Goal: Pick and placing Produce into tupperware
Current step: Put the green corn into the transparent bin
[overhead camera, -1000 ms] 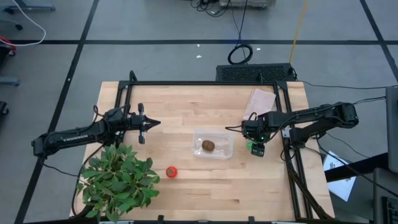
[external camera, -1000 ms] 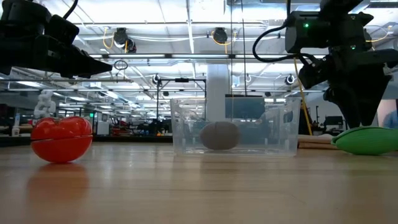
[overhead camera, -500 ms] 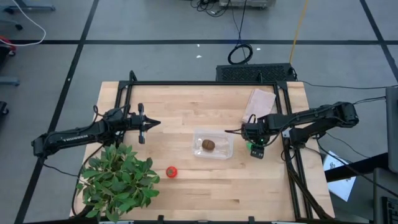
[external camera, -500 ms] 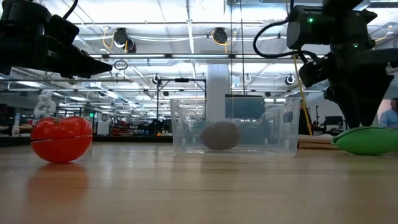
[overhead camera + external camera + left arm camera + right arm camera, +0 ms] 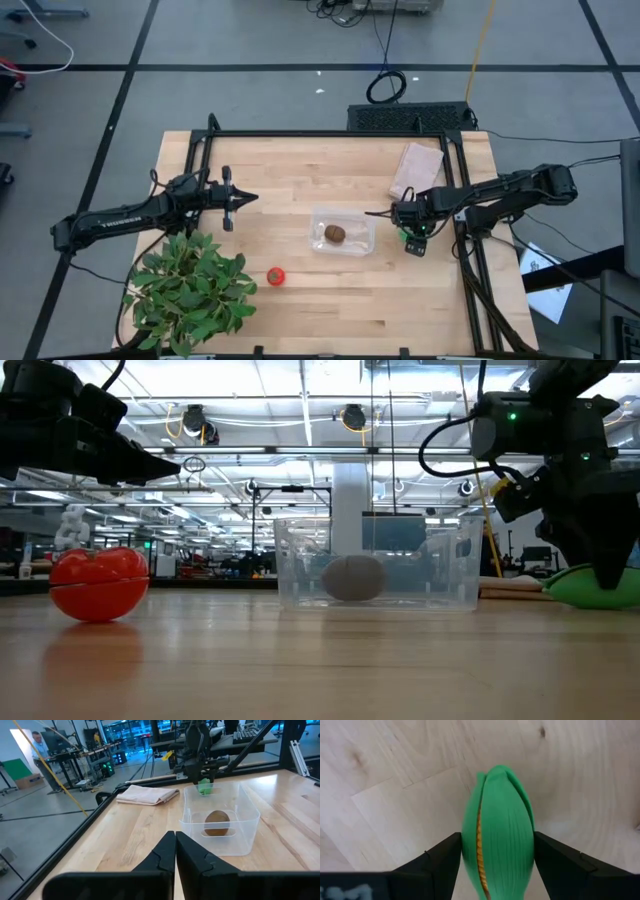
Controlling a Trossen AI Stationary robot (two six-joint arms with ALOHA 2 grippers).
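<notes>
Green piece (image 5: 497,832): the bright green oblong one lies on the bare wood near the right edge of the tabletop (image 5: 300,300), just beside the container's right end. It has ribbed skin with a yellowish seam down its length.

Right gripper (image 5: 495,855): down over the green piece, a dark finger (image 5: 442,860) at either flank, but it's not clamped on it yet. In the low view the piece still looks to be sitting on the wood under the gripper.

Container (image 5: 343,231): clear plastic tub, right of the tabletop's centre, standing upright with no lid on.

Kiwi (image 5: 334,234): fuzzy brown oval, already inside the container, resting on its floor about mid-tub.

Tomato (image 5: 275,276): little red ball, out on the wood toward the front edge, well apart from the container, near the plant's leaves.

Left gripper (image 5: 226,198): hangs over the left part of the tabletop, away from all the produce, fingers pinched together with nothing in them.

Plant (image 5: 190,290): big leafy green thing filling the front left corner.

Folded cloth: flat pinkish-tan one, toward the back right corner, behind the right gripper.

Person (image 5: 37,742): someone way back in the room in the left wrist view, too far off to say much.
</notes>
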